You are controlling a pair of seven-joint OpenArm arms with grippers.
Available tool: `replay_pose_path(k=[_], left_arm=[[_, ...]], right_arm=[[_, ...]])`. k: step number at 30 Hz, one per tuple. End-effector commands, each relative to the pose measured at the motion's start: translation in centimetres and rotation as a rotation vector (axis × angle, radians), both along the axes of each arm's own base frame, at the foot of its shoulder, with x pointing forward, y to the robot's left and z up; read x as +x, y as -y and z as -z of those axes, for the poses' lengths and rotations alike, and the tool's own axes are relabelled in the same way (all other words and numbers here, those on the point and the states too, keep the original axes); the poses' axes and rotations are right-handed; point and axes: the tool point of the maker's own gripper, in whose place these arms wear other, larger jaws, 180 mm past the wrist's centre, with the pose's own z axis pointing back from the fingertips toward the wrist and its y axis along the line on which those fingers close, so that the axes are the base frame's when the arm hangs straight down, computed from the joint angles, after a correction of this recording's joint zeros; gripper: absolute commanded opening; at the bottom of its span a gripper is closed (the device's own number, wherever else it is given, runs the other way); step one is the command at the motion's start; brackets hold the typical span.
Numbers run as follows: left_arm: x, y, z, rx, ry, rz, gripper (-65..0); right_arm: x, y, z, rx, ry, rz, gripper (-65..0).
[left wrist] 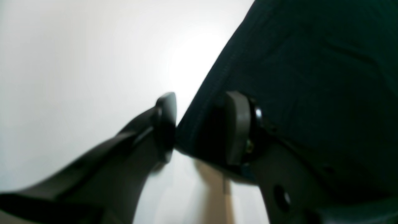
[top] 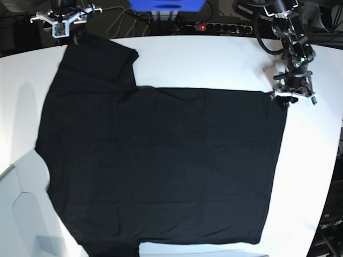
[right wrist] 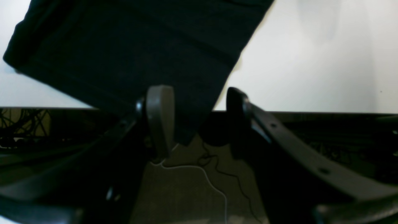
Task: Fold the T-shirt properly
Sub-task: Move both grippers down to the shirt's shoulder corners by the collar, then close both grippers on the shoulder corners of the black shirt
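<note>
The black T-shirt [top: 161,160] lies spread flat on the white table [top: 214,59], with one sleeve pointing to the far left corner. My left gripper [top: 285,100] is at the shirt's far right corner. In the left wrist view it [left wrist: 200,127] stands open, and the hemmed corner of the T-shirt [left wrist: 311,77] lies between its fingers [left wrist: 238,127]. My right gripper [top: 68,29] is at the sleeve's far end by the table's back edge. The right wrist view shows it [right wrist: 199,119] open too, with the sleeve corner of the T-shirt [right wrist: 140,46] reaching between the two fingers [right wrist: 160,118].
Behind the table's far edge lie a power strip [top: 214,27] with a red light, a blue box [top: 166,4] and loose cables [right wrist: 214,168] on the floor. A pale grey shape [top: 21,214] sits at the near left corner.
</note>
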Motion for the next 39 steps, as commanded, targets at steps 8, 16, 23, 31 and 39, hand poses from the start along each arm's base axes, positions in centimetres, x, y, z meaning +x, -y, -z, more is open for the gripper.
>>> replay_pose_path(k=[8,16,23,31,39], left_arm=[[-3.1,0.0,1.3,0.001,-0.081,0.016,-40.3],[-2.9,0.1,1.3,0.002,-0.079,0.021,-40.6],[-2.8,0.0,1.2,0.006,-0.081,0.025,-57.7],[-2.8,-0.1,1.0,0.01,-0.078,0.026,-65.0],[-2.4,0.3,-1.2,0.048,-0.035,0.057,-65.0]], right_arm=[[0.1,0.1,-0.6,-0.007,0.021,-0.011,-36.8],[0.7,0.1,0.0,-0.004,-0.006,0.001,-36.7],[1.3,0.4,-0.1,-0.009,0.003,0.006,-36.9],[2.2,0.5,-0.2,-0.011,0.022,0.008,-36.5],[3.6,0.8,-0.2,-0.015,0.032,0.017,-27.7]])
